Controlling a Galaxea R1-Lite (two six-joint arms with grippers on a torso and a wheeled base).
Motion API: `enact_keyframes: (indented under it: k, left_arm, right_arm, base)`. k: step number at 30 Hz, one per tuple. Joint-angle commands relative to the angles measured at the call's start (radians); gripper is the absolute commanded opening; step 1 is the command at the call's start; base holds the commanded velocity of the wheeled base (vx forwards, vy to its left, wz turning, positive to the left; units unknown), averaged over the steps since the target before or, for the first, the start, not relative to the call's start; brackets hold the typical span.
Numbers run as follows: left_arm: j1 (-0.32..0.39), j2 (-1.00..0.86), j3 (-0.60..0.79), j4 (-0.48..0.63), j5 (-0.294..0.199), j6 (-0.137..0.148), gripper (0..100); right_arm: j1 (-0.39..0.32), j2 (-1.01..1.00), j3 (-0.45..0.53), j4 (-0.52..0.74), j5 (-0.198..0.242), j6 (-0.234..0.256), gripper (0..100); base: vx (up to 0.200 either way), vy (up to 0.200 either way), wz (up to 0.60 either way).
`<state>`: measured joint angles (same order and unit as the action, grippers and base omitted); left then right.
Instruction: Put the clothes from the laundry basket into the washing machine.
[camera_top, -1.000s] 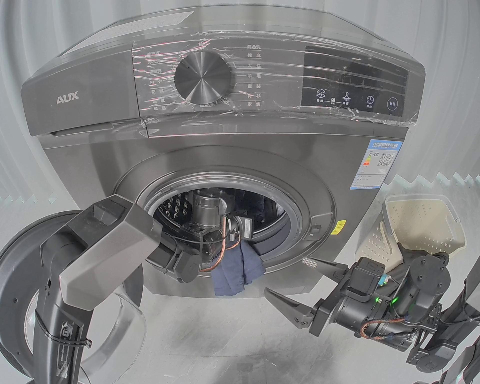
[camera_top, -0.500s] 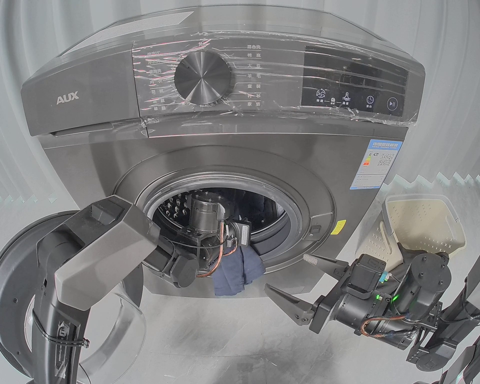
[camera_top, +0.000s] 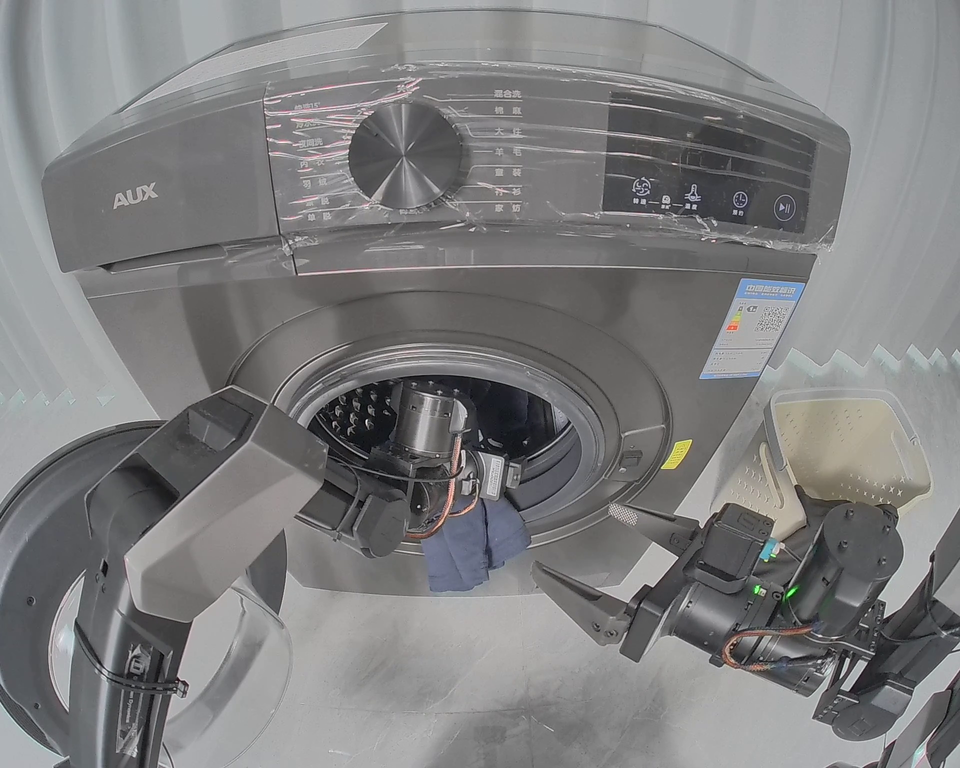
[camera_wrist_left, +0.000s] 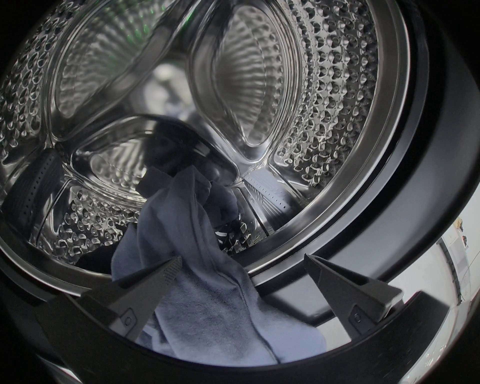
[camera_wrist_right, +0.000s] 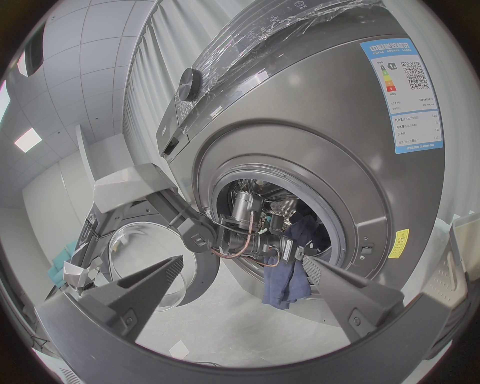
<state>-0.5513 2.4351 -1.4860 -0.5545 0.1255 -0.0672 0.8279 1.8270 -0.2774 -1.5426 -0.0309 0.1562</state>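
The left arm reaches into the round opening of the grey, front-loading washing machine (camera_top: 200, 330), and over the last second its wrist has swung a little to the robot's right and deeper past the door seal, while the head camera has not moved. The left gripper (camera_wrist_left: 242, 259) stands with its two fingers spread wide and pinches nothing. The crumpled navy-blue garment (camera_top: 470, 545) lies under and between them. Part of it is heaped on the floor of the perforated steel drum (camera_wrist_left: 325, 100), and the rest is draped over the lower lip of the opening, hanging down the front panel. That hanging flap looks just as wide as it did a second ago, and it is still outside, so this piece is probably only half loaded and needs another push or a re-grip to clear the lip. The right gripper (camera_top: 573, 543) has hardly shifted: it hovers low in front of the machine, fingers wide apart and holding nothing, just beside the cream, perforated plastic laundry basket (camera_top: 850, 440) on the floor to the right
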Motion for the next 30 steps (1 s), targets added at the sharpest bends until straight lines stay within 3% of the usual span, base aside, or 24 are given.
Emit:
enact_keyframes:
  k: [1, 2, 3, 13, 16, 21, 30]
  left_arm:
    - [0.010, 0.084, -0.048, -0.001, 0.003, 0.001, 100]
    - [0.011, 0.091, -0.048, -0.001, 0.006, 0.001, 100]
    - [0.013, 0.096, -0.048, 0.001, 0.016, 0.004, 0]
    - [0.030, 0.081, -0.065, -0.007, 0.036, 0.007, 0]
    - [0.030, 0.048, -0.112, -0.015, 0.032, -0.008, 0]
    - [0.030, 0.047, -0.192, -0.056, 0.042, -0.065, 0]
    - [0.037, 0.145, -0.343, -0.163, 0.063, -0.057, 0]
  right_arm:
    - [0.002, -0.002, 0.000, -0.001, 0.000, 0.000, 100]
    - [0.000, -0.002, 0.000, -0.001, 0.000, 0.000, 100]
    - [0.000, -0.002, 0.000, -0.001, 0.000, 0.000, 100]
    - [0.005, 0.001, -0.006, -0.001, 0.000, 0.000, 100]
    - [0.005, 0.001, -0.006, -0.001, 0.000, 0.000, 100]
    - [0.005, 0.001, -0.008, -0.001, 0.000, 0.000, 100]
    - [0.000, 0.000, -0.014, -0.001, -0.001, 0.000, 100]
  base:
    - [0.000, 0.000, 0.00]
    - [0.000, 0.000, 0.00]
    - [0.000, 0.000, 0.00]
    - [0.000, 0.000, 0.00]
    - [0.000, 0.000, 0.00]
    - [0.000, 0.000, 0.00]
    - [0.000, 0.000, 0.00]
